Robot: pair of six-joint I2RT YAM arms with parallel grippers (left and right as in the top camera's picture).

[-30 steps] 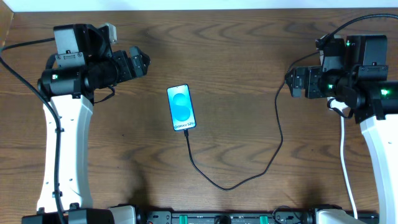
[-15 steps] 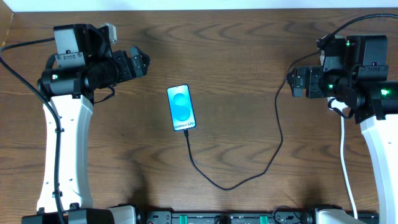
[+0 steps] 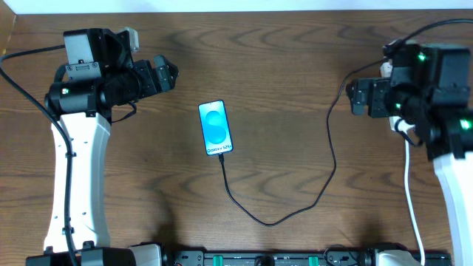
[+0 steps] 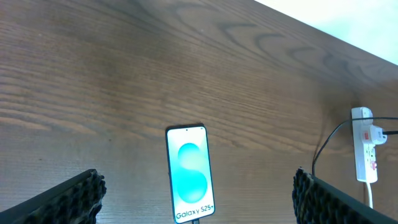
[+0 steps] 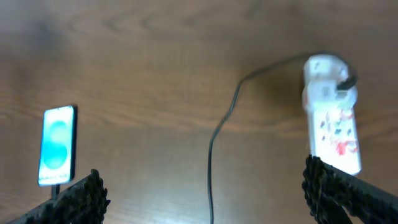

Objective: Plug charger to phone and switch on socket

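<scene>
A: Two grippers, status?
B: The left gripper has its jaws spread wide w/ nothing btwn them. It hovers at 10 o'clock from the phone. The right gripper is likewise released and empty, at the table's 3 o'clock side.
A: Phone pos?
B: Flat on table, lit blue screen up, slightly toward 9 o'clock of ctr.
A: Charger?
B: Black cable meets the phone's 6 o'clock edge, loops toward 6, then climbs toward 2 under the right arm. Its white plug sits in the socket end.
A: Switch?
B: Can't tell, too blurred.
</scene>
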